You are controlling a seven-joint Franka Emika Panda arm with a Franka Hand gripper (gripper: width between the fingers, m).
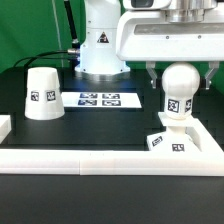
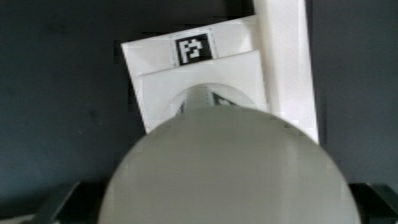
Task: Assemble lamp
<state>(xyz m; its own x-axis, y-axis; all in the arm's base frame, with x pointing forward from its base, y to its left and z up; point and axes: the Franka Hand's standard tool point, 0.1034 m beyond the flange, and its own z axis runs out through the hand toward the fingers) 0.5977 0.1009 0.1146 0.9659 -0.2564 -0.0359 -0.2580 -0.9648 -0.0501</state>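
1. Bordering the black table on its near side, the long white rail is lying closest and turning back at the exterior view's right.
2. Just behind it on the right, the lamp base is sitting beside the rail, and the bulb is standing upright on it.
3. The gripper is hovering over the bulb, its jaws closed on either side of the round head and gripping it.
4. The shade is resting wide end down at the far left, well apart.
5. The marker board is lying flat between them.
6. The arm's white pedestal is standing behind, against a green backdrop.
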